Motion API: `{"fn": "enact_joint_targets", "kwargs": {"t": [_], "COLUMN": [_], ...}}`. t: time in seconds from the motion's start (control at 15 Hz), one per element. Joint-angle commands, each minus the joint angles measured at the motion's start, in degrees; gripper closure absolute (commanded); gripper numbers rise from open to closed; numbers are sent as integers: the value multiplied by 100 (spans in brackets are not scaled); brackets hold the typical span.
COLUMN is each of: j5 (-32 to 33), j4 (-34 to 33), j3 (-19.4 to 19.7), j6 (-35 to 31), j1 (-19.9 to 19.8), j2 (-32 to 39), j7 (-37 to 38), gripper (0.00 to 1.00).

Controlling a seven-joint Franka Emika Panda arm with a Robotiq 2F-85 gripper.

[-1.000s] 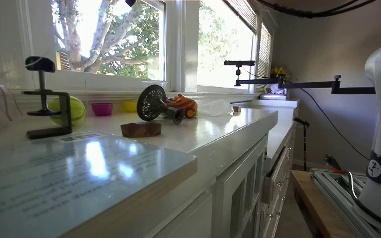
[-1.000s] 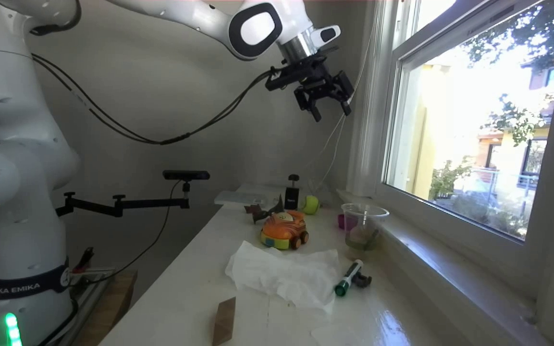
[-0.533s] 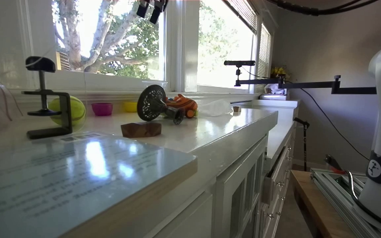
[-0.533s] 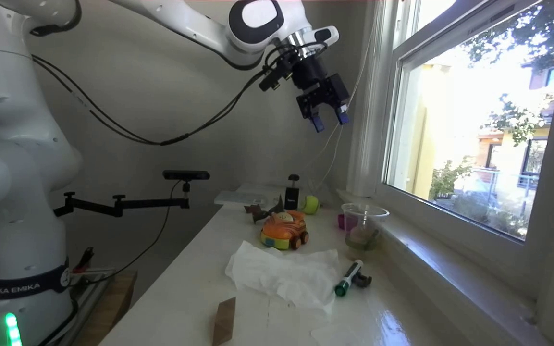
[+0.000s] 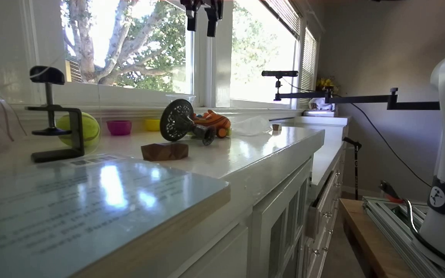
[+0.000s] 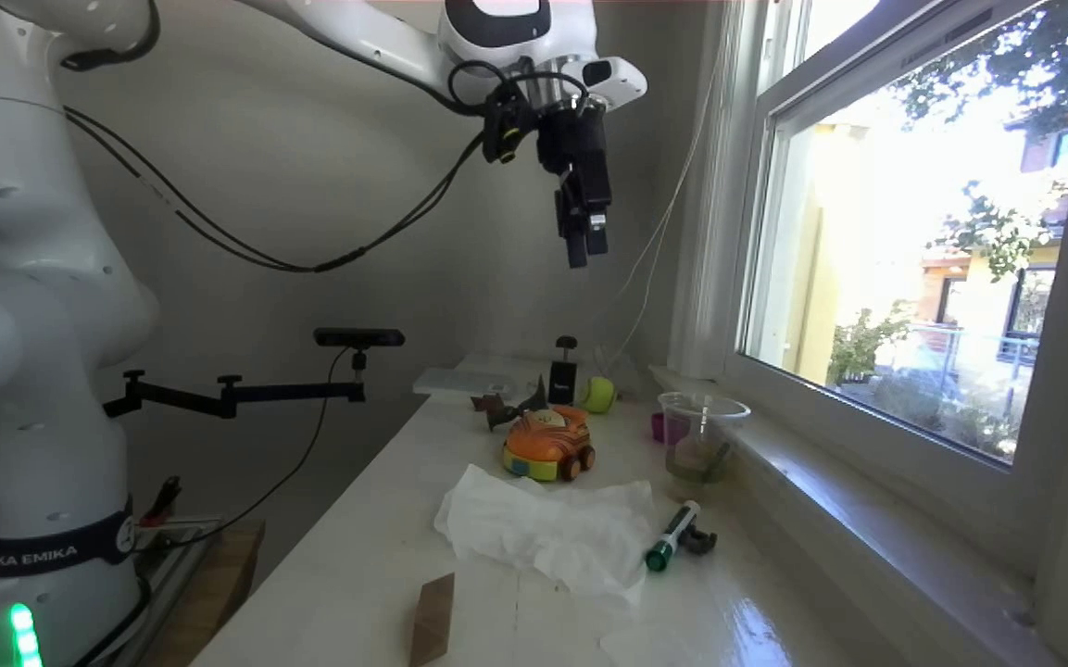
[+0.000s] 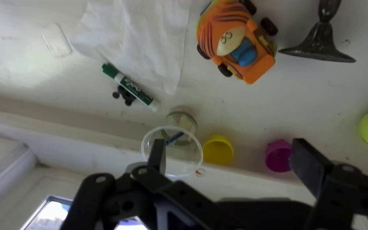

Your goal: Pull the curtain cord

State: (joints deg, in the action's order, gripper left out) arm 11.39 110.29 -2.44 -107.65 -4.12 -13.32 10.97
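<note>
– White curtain cord (image 6: 662,227), super thin, hanging beside the big white-framed window (image 6: 923,259) in an exterior view. Can anyone see where it ends?

– Not me. It splits into two strands, then gets too faint to follow near the black metal clamp (image 6: 562,382).

– And the black pincer (image 5: 202,31)? The top edge chops most of it off in an exterior view.

– Fingers are spread wide in the wrist view. It hangs high over the glossy white bench (image 6: 358,556), with a visible gap to the cord, but depth's hard to judge tbh.

– What's blocking what?

– Clamp's in front of the fuzzy yellow-green tennis ball (image 5: 91,131), the dark metal candlestick (image 5: 186,124) overlaps the orange toy car (image 5: 218,121), and the clear plastic cup (image 6: 714,424) partly covers the small magenta cup (image 6: 659,427). In the wrist view one finger overlaps the clear cup's rim, and both candlestick and ball run out of the picture.

– Lettering on the pale-blue board (image 5: 149,224)?

– Glare and blur, can't read it.
</note>
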Motion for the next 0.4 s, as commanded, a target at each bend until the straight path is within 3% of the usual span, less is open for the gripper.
{"fn": "enact_joint_targets", "kwargs": {"t": [0.0,0.13,0.2,0.33], "j5": [-472,-962,-490,-744], "j4": [-455,-144,-199,-187], "j3": [141,312,160,242], "j6": [763,157,434,276], "j1": [79,143,95,108], "j2": [270,151,160,194], "j7": [138,-406,19,-216], "gripper": [0,0,0,0]}}
